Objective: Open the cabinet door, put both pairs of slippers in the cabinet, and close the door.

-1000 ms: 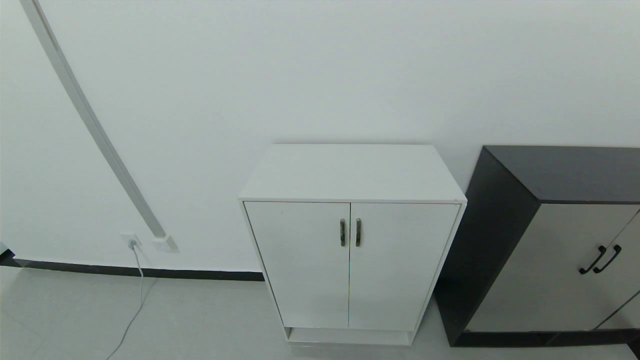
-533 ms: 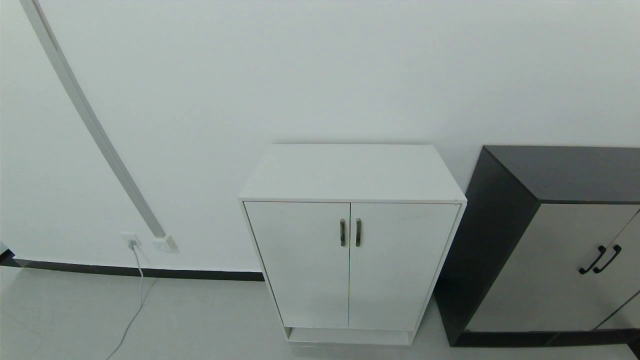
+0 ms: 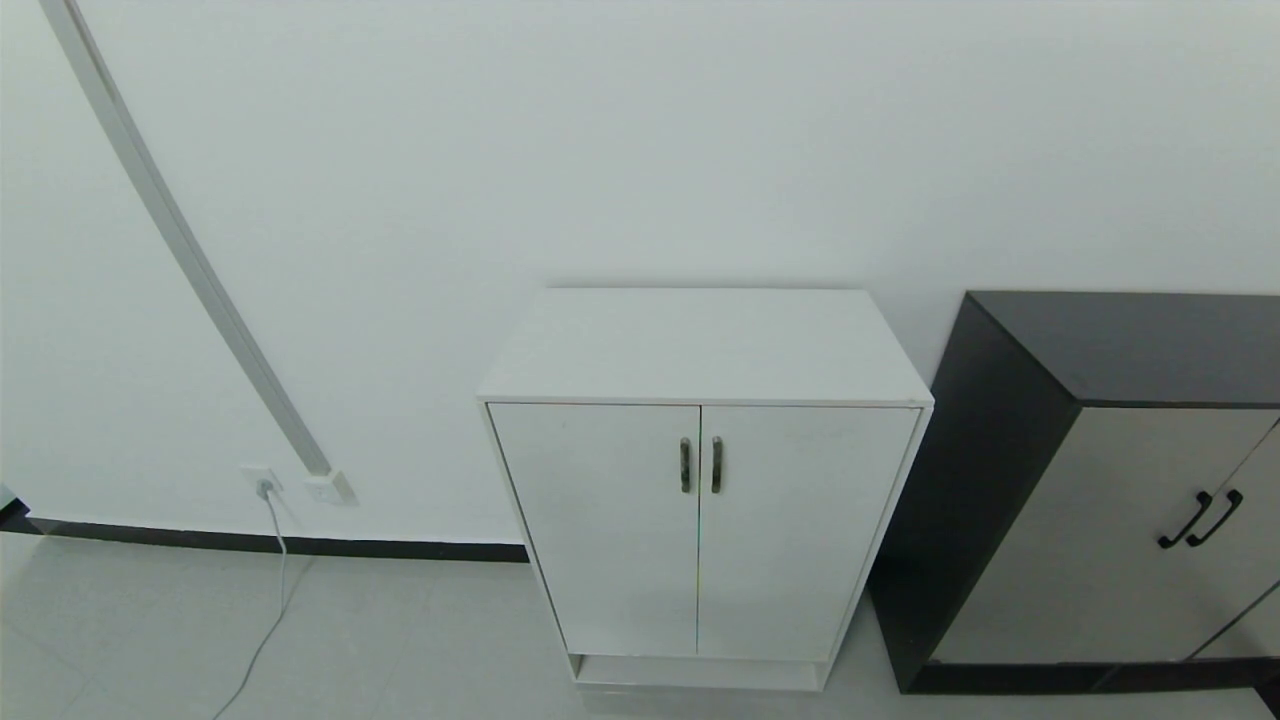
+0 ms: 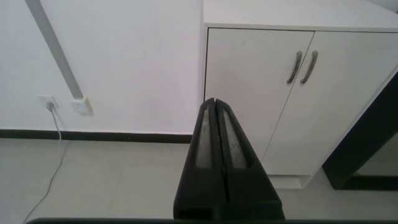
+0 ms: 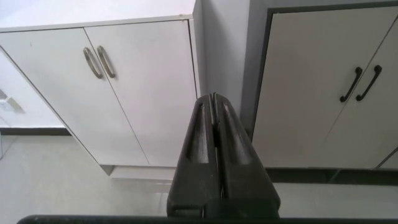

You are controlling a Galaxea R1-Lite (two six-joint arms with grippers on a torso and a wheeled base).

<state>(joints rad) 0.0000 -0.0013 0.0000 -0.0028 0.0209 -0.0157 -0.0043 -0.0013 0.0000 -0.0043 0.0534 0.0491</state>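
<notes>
Nearest the cameras, the left tool (image 4: 216,107) has its two dark flat fingers pressed together with no gap, gripping nothing, and the right tool (image 5: 213,102) is pinched closed in the same way, also with nothing in it. Both hang above the pale grey tiled floor (image 3: 400,650), short of the furniture and facing it. Beyond them, at about 6 o'clock from the middle of the head view, stands the white two-door cabinet (image 3: 780,540), its flat top bare. Both doors are closed and meet at a thin central seam, with the dark upright bar handle of the left door (image 3: 685,465) and the matching handle of the right door (image 3: 716,465) just either side of it. Just beside it at 3 o'clock stands a black cabinet with grey doors (image 3: 1000,470), closed too. At 9 o'clock from the white cabinet, a wall socket (image 3: 262,483) holds a grey cable (image 3: 270,600) that trails toward 6 o'clock over the floor. From there a grey conduit strip (image 3: 170,230) climbs the white wall (image 3: 640,150) toward 11 o'clock.
</notes>
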